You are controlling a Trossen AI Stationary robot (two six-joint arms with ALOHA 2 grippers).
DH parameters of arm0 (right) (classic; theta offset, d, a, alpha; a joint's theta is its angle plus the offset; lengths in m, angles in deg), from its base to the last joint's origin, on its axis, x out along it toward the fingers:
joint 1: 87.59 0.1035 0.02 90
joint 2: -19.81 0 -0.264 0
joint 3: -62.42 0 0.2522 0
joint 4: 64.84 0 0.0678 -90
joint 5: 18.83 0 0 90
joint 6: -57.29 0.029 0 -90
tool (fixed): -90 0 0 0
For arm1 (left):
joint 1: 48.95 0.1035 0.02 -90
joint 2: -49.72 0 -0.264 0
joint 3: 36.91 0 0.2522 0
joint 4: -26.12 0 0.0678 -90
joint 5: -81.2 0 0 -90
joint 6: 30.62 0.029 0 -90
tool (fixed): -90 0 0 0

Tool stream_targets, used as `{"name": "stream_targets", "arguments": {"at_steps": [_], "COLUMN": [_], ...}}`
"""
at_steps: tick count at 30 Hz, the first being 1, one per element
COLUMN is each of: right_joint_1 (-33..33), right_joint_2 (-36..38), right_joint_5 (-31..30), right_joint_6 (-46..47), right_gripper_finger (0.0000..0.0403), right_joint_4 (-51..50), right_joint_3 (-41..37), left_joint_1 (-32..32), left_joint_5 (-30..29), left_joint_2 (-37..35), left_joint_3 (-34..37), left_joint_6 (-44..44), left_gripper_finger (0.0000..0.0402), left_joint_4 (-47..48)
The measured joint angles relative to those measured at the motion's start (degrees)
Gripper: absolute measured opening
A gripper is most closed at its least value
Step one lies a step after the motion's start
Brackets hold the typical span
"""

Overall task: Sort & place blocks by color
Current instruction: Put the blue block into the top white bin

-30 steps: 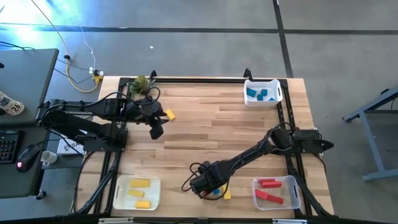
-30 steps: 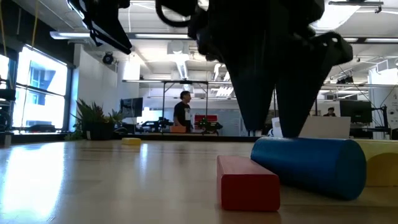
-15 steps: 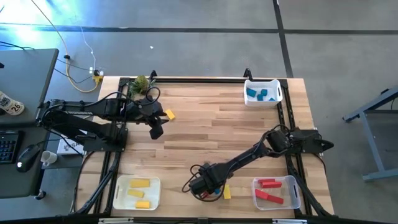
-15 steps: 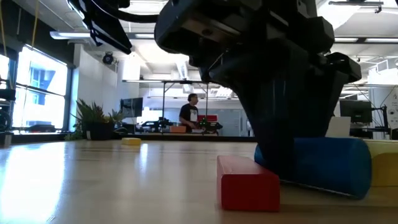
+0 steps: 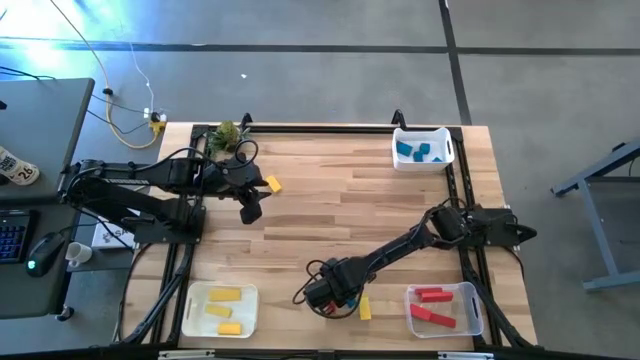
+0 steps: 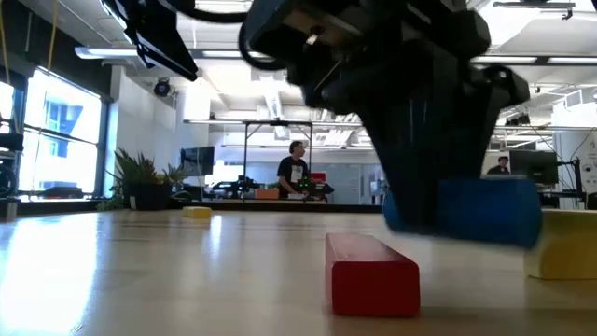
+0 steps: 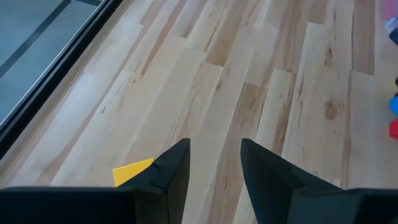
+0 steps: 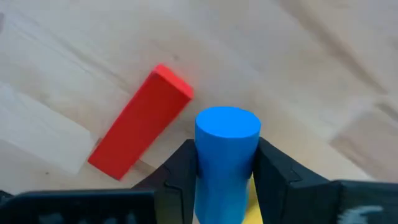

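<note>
My right gripper is shut on a blue cylinder block near the table's near edge. A red bar lies flat on the wood beside it, also seen in the low view. A yellow block lies just to the right of the gripper. My left gripper hovers open at the far left, next to another yellow block lying on the table. My right gripper pinches the blue cylinder by its curved sides, one finger on each side, coming from above. The cylinder's flat end sticks out past the fingertips. It lies about level in the hold, lifted clear of the table.
A bin with blue blocks stands at the far right corner. One with yellow blocks is near left, and one with red blocks near right. A green leafy clump sits at the far left. Bare wood fills the middle.
My right gripper came down over the blue cylinder lying on the table, shut on it and raised it. The cylinder now hangs clear above the wood, while the red bar and yellow block stayed put.
</note>
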Motion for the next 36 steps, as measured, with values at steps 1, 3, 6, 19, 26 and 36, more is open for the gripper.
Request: {"name": "stream_targets", "arguments": {"at_steps": [1, 3, 6, 19, 26, 36], "right_joint_1": [-0.2, -0.6, -1.6, -10.0, -17.7, -32.1], "right_joint_2": [0.6, 1.9, 4.2, 12.3, 15.2, 16.7], "right_joint_5": [-0.4, -2.0, -5.4, -21.0, -27.4, -31.4], "right_joint_6": [0.0, 0.0, 0.0, -4.8, -15.3, -34.7], "right_gripper_finger": [0.0095, 0.0095, 0.0095, 0.0095, 0.0095, 0.0095], "right_joint_4": [-0.9, -2.5, -5.7, -20.2, -23.8, -25.9], "right_joint_3": [0.0, 0.0, 0.0, 0.0, 0.0, 0.1], "left_joint_1": [0.0, 0.0, 0.0, 0.2, 3.0, 8.7], "left_joint_5": [0.0, 0.0, 0.0, -0.3, -0.5, -0.4], "left_joint_2": [0.0, 0.0, 0.0, 0.0, 0.0, 0.4], "left_joint_3": [0.0, 0.0, 0.0, 0.0, 0.0, 0.0], "left_joint_6": [0.0, 0.0, 0.0, 0.6, 0.5, 1.9], "left_gripper_finger": [0.0129, 0.0129, 0.0129, 0.0129, 0.0129, 0.0129], "left_joint_4": [0.0, 0.0, 0.0, -0.3, -0.4, -0.4]}}
